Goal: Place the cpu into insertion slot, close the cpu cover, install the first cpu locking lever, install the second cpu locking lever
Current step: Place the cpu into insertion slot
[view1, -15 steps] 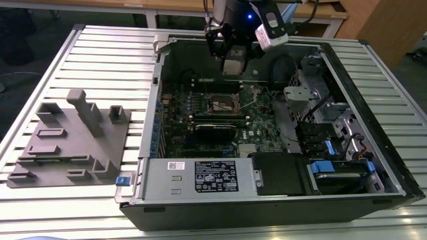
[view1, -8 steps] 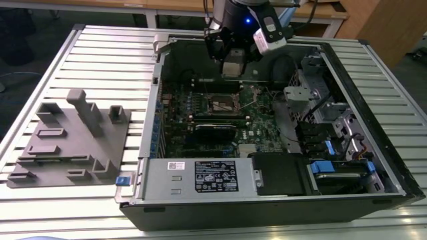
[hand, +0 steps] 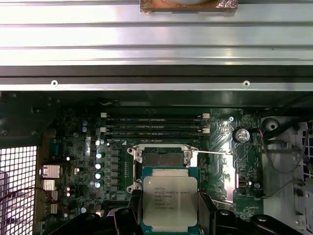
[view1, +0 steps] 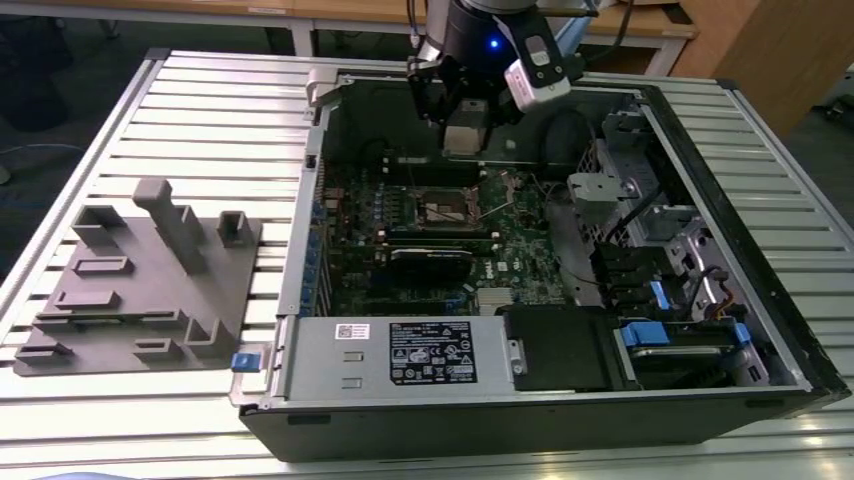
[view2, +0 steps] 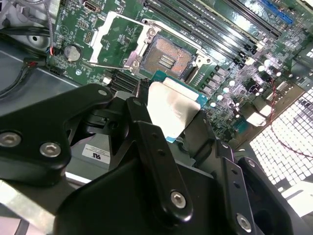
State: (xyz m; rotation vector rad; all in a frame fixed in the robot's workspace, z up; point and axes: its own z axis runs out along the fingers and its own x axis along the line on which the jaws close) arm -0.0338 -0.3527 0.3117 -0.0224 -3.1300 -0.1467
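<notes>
tool (hand: 169, 219): clamped on cpu (hand: 169, 196) by two opposite edges | cpu: held flat in the air above slot (hand: 164, 159), edges about square to it | slot: bare, showing past one cpu edge, so probably not yet centred | cover (view2: 101, 30): swung open beside slot

1st wrist view: cpu (hand: 169, 203) cut off by pic edge, side edges hidden under pincer (hand: 169, 215) fingers (hand: 128, 221). Part of insertion slot (hand: 164, 159) covered by cpu. 2nd wrist view: cpu's near end hidden behind pincer body. Ext. view: arm (view1: 487, 30) cut off at top; cpu small but can be made out.
</notes>
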